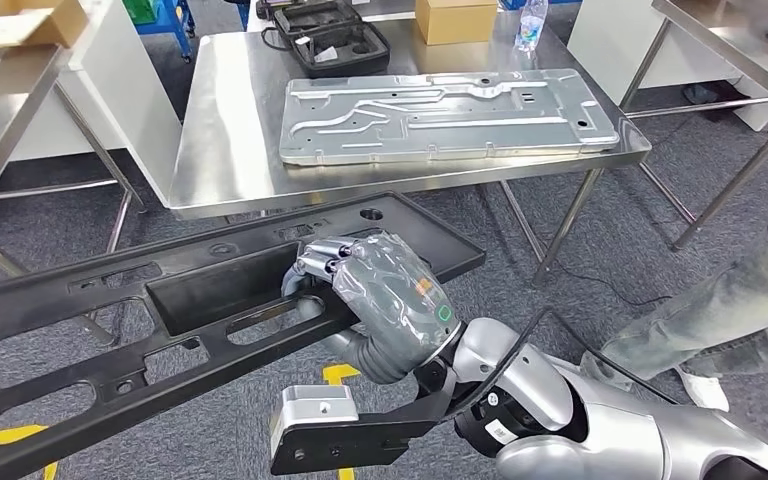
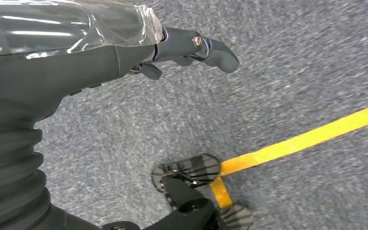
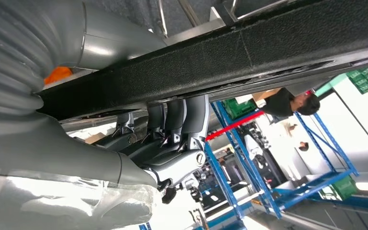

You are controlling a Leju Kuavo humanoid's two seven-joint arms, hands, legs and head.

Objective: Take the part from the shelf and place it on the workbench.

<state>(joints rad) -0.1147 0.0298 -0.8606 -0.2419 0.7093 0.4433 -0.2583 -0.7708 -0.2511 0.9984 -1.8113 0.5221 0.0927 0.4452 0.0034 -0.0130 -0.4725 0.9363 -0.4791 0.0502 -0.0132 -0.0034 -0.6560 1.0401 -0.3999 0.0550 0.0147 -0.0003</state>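
Observation:
A long black plastic part [image 1: 70, 340] with several cut-outs stretches across the lower left of the head view, held above the floor in front of the steel workbench [image 1: 225, 160]. My right hand [image 1: 385, 285], wrapped in clear film, grips the part's edge near its right end, fingers hooked into a slot. In the right wrist view the fingers [image 3: 177, 120] curl around the same black part [image 3: 268, 52]. My left hand [image 2: 124, 52] hangs over grey carpet, its fingers [image 2: 213, 48] stretched out and holding nothing.
A large grey metal panel [image 1: 450, 115] lies on the workbench, with a black case [image 1: 330, 40], a cardboard box [image 1: 455, 18] and a bottle [image 1: 530, 25] behind it. A person's legs [image 1: 720, 310] stand at the right. More steel tables flank both sides. Yellow tape [image 2: 306, 136] marks the floor.

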